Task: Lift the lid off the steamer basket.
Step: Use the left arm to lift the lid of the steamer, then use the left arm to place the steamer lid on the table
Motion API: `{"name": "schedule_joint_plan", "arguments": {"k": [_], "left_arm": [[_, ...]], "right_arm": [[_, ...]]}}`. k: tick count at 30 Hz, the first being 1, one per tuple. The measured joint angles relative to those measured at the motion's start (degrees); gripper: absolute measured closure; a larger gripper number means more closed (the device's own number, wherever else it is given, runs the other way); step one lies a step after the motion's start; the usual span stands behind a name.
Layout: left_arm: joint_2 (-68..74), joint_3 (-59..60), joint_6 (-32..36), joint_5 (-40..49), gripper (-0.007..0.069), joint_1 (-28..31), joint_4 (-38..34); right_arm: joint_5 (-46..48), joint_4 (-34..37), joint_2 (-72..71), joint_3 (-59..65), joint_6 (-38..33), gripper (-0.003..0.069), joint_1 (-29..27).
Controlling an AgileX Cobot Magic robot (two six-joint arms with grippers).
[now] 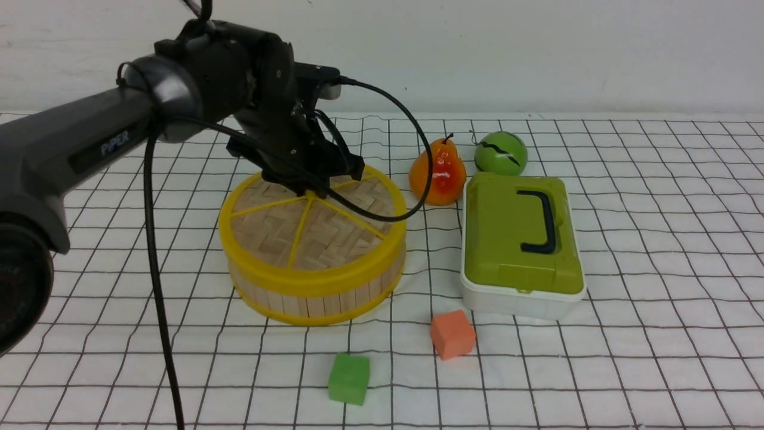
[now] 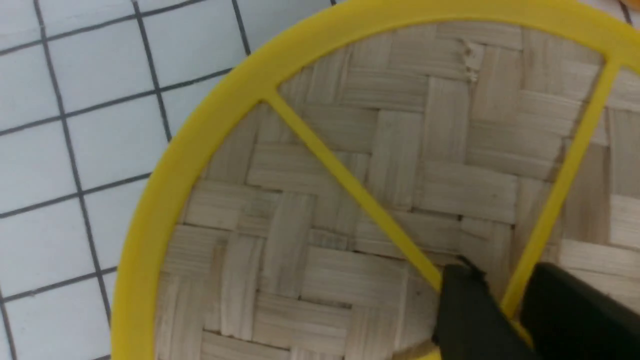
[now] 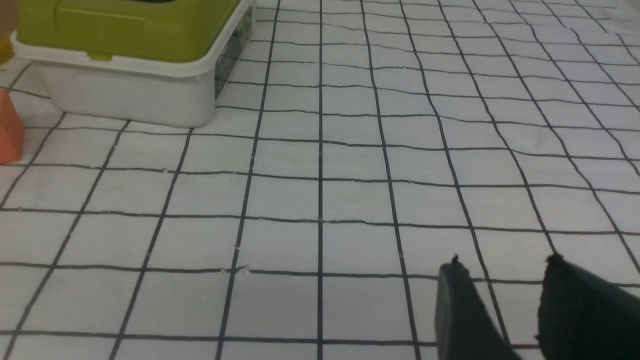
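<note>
In the front view the lid (image 1: 298,230) sits flat and level on the steamer basket (image 1: 310,295), yellow rim on yellow rim, and the left gripper (image 1: 316,190) comes down from above onto the hub where the yellow spokes meet, so the lid lies directly beneath it (the right arm does not show here at all). In the left wrist view we see its two black fingers (image 2: 462,310) standing apart on either side of one yellow spoke (image 2: 560,185), which runs away from the hub between them across the woven bamboo; we cannot tell whether they are pinching the spoke or merely straddling it. In the right wrist view the right gripper (image 3: 504,261) hangs over the bare gridded worktop (image 3: 320,200), its fingers parted with nothing between them, well apart from the basket and beyond the white box with the green top (image 3: 125,90). We judge the left arm much the nearer, and that the move turns on a firm grip across that spoke followed by a straight lift.
</note>
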Motion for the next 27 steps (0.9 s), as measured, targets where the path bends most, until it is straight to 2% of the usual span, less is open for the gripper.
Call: {"name": "schedule_joint_plan", "arguments": {"k": [1,9,15,18,21,24,27], "left_arm": [[0.00,0.00,-0.06,0.00,0.0526,0.00,-0.02],[-3.72,-1.92,-0.20,1.37,0.0520,-0.02,-0.35],[-12.69,-3.03,0.72,2.02,0.0520,1.32,4.52],[-16.00,-2.78,1.02,2.52,0.0520,4.23,6.99],[-17.83,0.11,1.09,2.52,0.0520,9.81,7.56],[-17.83,6.57,1.14,1.45,0.0520,15.36,5.25],[-15.84,16.70,0.60,-3.70,0.0520,20.80,2.07]], "right_arm": [[0.00,0.00,0.00,0.00,0.00,0.0419,0.00],[0.00,0.00,0.00,0.00,0.00,0.0419,0.00],[0.00,0.00,0.00,0.00,0.00,0.0419,0.00],[0.00,0.00,0.00,0.00,0.00,0.0419,0.00],[0.00,0.00,0.00,0.00,0.00,0.0419,0.00],[0.00,0.00,0.00,0.00,0.00,0.0419,0.00],[0.00,0.00,0.00,0.00,0.00,0.0419,0.00]]}}
